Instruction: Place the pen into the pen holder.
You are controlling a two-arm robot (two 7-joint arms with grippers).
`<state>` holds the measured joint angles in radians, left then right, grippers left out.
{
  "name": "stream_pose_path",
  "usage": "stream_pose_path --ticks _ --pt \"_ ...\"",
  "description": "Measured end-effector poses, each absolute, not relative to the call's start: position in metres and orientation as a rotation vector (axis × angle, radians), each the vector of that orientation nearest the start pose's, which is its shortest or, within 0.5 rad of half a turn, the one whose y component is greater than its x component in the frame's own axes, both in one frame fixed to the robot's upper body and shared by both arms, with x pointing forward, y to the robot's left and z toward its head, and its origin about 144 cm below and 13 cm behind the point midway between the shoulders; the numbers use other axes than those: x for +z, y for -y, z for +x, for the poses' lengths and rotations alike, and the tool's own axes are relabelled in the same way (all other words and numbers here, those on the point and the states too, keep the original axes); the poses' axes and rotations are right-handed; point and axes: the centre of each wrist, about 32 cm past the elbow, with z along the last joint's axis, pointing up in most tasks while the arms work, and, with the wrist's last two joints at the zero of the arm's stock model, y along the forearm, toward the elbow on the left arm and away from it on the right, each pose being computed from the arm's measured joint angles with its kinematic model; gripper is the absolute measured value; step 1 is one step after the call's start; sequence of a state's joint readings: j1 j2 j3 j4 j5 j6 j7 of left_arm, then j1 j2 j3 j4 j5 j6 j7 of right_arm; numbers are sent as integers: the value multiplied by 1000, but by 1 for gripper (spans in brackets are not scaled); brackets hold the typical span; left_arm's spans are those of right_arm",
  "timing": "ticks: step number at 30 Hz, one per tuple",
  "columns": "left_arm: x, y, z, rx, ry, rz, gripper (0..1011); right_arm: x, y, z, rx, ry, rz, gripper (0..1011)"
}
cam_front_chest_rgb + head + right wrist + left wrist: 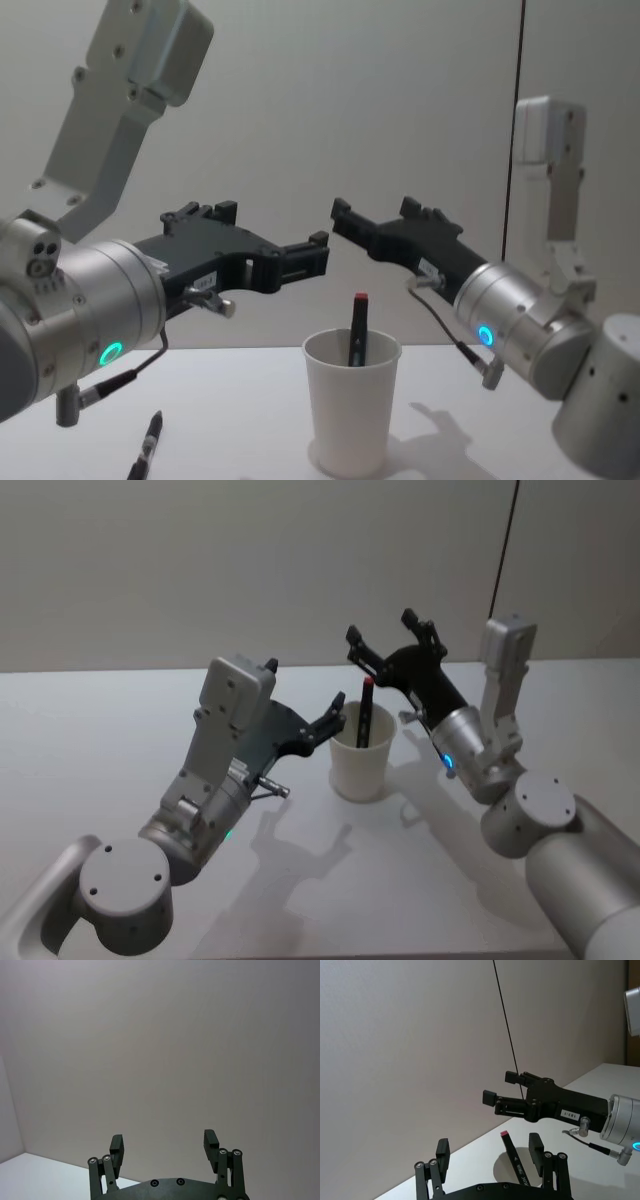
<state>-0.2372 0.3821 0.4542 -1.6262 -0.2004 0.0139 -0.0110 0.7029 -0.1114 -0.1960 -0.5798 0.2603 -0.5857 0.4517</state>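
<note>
White paper pen holder point(360, 768), tapered, contains slim black pen point(364, 715); left end effector point(330, 720), right end effector point(380, 626) released.

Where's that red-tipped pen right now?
The red-tipped pen stands tilted inside the white paper cup, near the head view's centre, between the left gripper and right gripper.

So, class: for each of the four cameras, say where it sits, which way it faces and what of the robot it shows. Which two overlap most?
Head: up high, looking down at the cup holding the pen; left gripper and right gripper, both open.
Chest: lower, looking across the table; both grippers above the cup.
Left wrist: faces the wall; own fingers, pen top, right gripper beyond.
Right wrist: faces the wall; own fingers.
Shared: head and chest both show cup, pen, both grippers.
</note>
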Motion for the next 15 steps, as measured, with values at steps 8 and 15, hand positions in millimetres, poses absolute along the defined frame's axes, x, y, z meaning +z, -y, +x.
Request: stream_pose_path --ticks 8,15 --pt "1204 -198 492 1124 268 61 1004 1154 133 612 -1036 94 349 1001" --pt "1204 -198 492 1124 268 61 1004 1166 138 602 -1094 68 339 1001"
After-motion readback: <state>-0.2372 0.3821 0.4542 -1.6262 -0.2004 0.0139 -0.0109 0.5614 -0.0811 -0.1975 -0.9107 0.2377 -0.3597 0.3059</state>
